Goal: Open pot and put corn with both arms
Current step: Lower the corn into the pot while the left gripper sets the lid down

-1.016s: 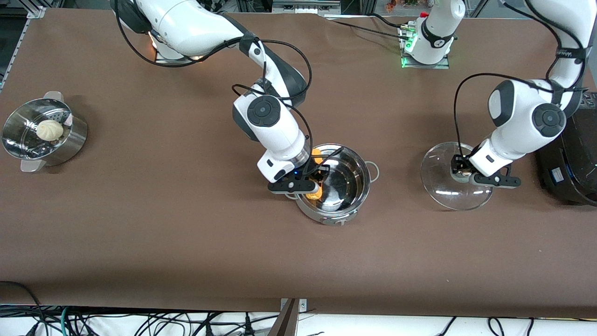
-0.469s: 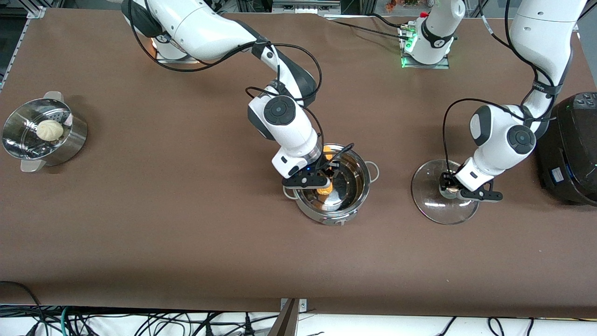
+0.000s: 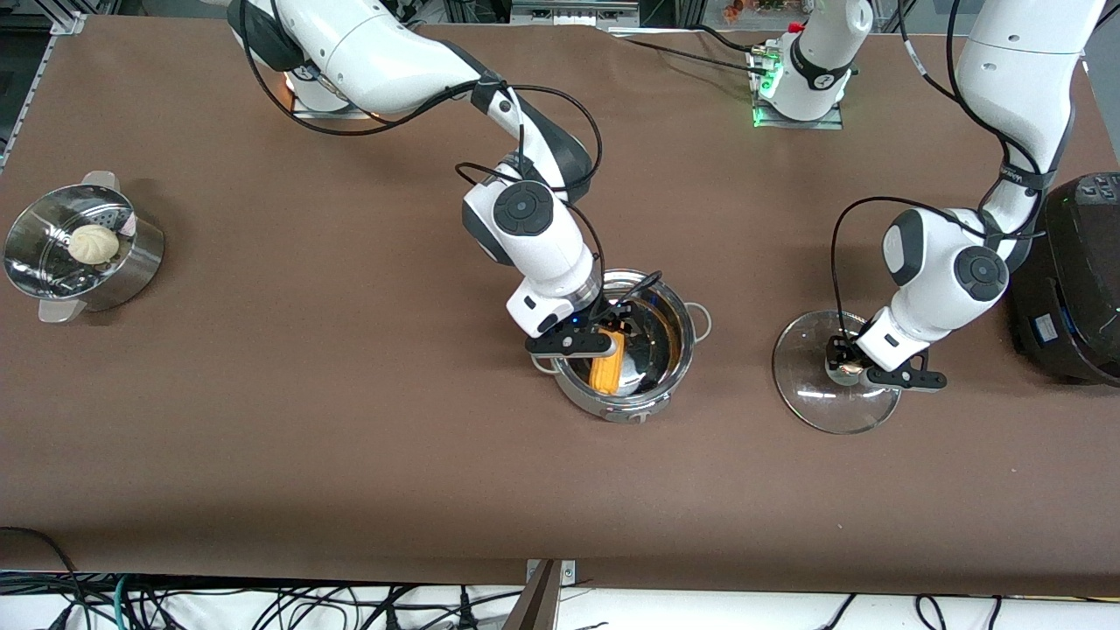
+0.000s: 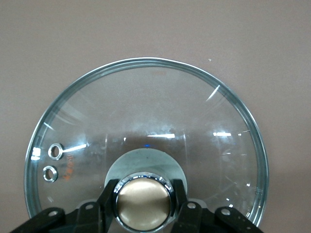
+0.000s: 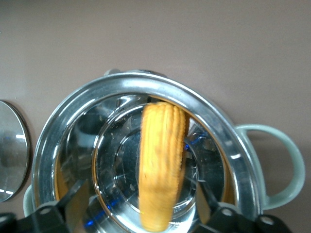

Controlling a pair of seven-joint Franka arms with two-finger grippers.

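The steel pot stands uncovered mid-table. The yellow-orange corn lies inside it, free of the fingers. My right gripper hangs open just over the pot's rim on the right arm's side. In the right wrist view the corn sits between the spread fingers, inside the pot. My left gripper is shut on the copper knob of the glass lid, which rests on the table toward the left arm's end. The left wrist view shows the lid flat on the brown cloth.
A perforated steamer with a white bun stands at the right arm's end of the table. A big black cooker stands at the left arm's end, beside the lid. The lid's edge shows in the right wrist view.
My right gripper has opened over the pot, and the corn has dropped into the pot. My left gripper has carried the lid a little toward the pot and lowered it.
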